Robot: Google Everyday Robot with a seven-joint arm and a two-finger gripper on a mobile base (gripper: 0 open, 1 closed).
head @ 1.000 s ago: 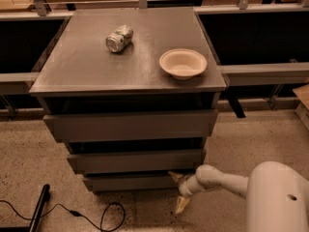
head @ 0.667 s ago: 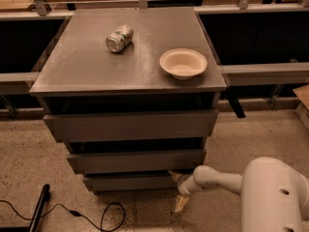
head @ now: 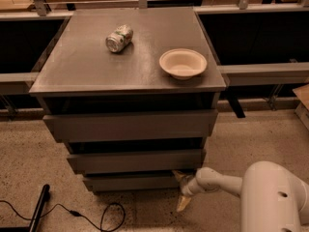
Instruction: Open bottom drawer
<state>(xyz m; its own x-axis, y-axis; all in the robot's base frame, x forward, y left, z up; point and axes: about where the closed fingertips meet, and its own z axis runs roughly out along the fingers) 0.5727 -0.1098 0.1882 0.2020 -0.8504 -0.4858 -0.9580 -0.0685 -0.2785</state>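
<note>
The bottom drawer [head: 130, 181] sits lowest in the bench [head: 87, 76], under its front edge and just above the floor, and it looks closed or barely out. Its flat front runs left to right. The gripper [head: 181, 190] is below the bench's front right corner, at the right end of that front. It is spread apart: one finger [head: 179, 177] is in the gap at the drawer's top edge and the other hangs lower, toward the floor. The drawer lies to the gripper's left, so the pull should run straight out from the front edge, across the drawer's long axis.
</note>
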